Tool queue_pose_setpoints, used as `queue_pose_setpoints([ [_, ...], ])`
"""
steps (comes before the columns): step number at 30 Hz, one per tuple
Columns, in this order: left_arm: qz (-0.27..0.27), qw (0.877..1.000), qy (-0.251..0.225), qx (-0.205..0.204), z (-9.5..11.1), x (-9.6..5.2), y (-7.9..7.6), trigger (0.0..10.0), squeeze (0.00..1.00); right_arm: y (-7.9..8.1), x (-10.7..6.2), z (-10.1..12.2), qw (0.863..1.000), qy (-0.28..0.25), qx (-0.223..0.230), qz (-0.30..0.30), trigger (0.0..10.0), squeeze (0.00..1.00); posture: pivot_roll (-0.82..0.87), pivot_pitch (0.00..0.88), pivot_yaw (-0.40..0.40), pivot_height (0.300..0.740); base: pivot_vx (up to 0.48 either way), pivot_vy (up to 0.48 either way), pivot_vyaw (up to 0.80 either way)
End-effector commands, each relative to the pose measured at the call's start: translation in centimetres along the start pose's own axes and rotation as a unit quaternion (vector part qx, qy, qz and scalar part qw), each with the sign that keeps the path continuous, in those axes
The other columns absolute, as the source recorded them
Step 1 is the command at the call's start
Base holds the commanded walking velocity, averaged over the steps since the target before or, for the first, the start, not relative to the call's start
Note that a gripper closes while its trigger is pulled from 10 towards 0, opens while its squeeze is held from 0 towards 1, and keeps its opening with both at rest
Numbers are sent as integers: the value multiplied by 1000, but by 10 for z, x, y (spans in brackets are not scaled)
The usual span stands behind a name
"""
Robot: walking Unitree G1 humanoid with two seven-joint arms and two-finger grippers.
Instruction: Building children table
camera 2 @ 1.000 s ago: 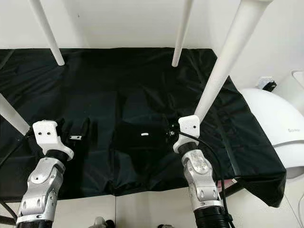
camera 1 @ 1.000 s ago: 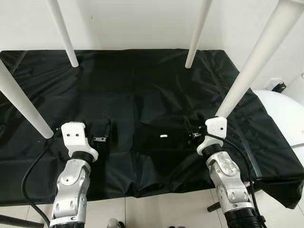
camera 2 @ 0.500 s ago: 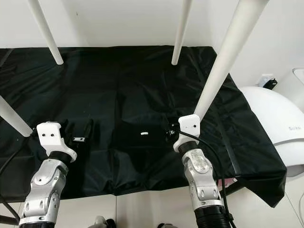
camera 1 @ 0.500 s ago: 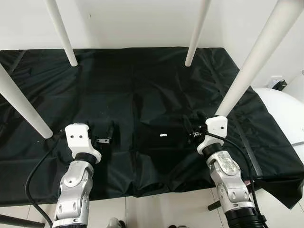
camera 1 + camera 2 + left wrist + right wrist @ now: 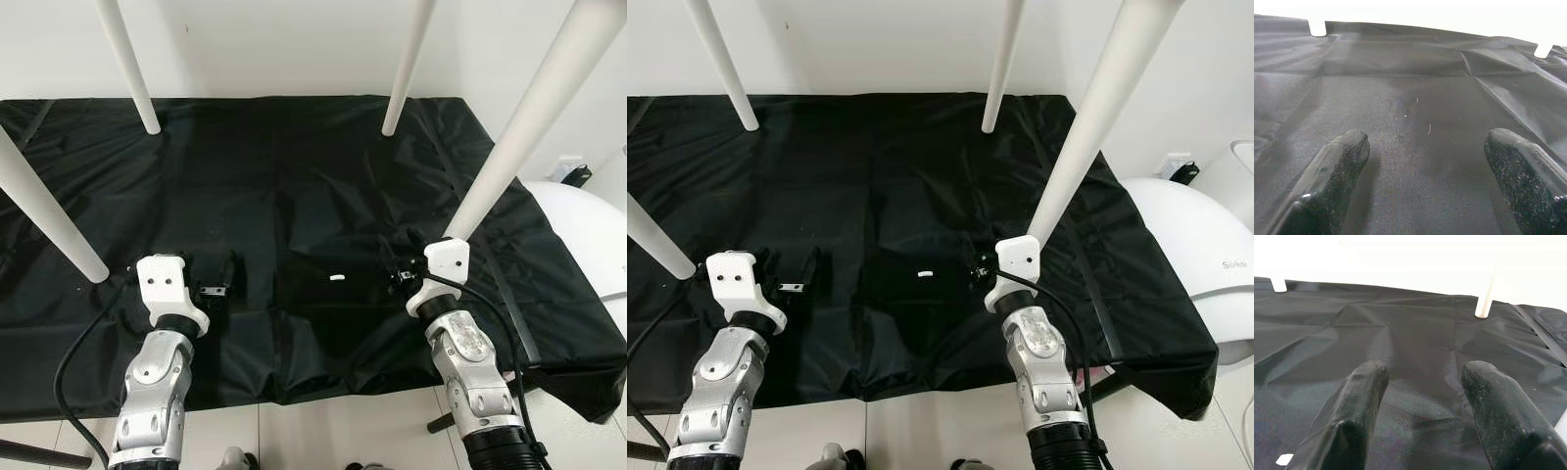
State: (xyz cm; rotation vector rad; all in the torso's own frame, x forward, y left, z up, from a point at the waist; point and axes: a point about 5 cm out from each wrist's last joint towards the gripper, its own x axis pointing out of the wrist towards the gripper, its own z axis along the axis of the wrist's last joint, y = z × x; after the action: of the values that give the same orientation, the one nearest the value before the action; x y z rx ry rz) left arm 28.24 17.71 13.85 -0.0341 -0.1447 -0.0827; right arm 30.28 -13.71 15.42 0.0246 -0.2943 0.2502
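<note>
The white legs of the children's table stand on a black cloth (image 5: 294, 176) over a work table. Two legs stand at the back (image 5: 125, 64) (image 5: 407, 64), one at the near left (image 5: 44, 211) and one at the near right (image 5: 529, 108). A small white piece (image 5: 337, 279) lies on the cloth between my arms. My left gripper (image 5: 214, 279) hovers open just over the cloth near the front, with nothing between its fingers (image 5: 1327, 191). My right gripper (image 5: 400, 257) is open and empty too, beside the base of the near right leg, its fingers (image 5: 1498, 411) low over the cloth.
A white rounded object (image 5: 588, 235) sits close to the work table's right side, with a plug (image 5: 573, 176) behind it. A white wall runs along the back. Tiled floor (image 5: 333, 436) lies below the front edge. A black cable (image 5: 69, 362) loops beside my left arm.
My left arm has edged slightly to the right over the cloth. The right arm and the white piece have stayed put.
</note>
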Motion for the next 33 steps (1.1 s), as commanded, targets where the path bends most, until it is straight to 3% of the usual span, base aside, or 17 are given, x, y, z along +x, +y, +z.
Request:
queue_pose_setpoints([
  [1,14,1000,8,2,-5,-1,0,10000,0,-2,-4,-5,1000,9,-2,-2,10000,0,-29,99,-27,740,0,0,0],
  [33,-5,1000,12,-2,-6,-2,-2,10000,0,-2,-6,-7,1000,6,-3,-10,10000,0,-38,96,-15,740,0,0,0],
])
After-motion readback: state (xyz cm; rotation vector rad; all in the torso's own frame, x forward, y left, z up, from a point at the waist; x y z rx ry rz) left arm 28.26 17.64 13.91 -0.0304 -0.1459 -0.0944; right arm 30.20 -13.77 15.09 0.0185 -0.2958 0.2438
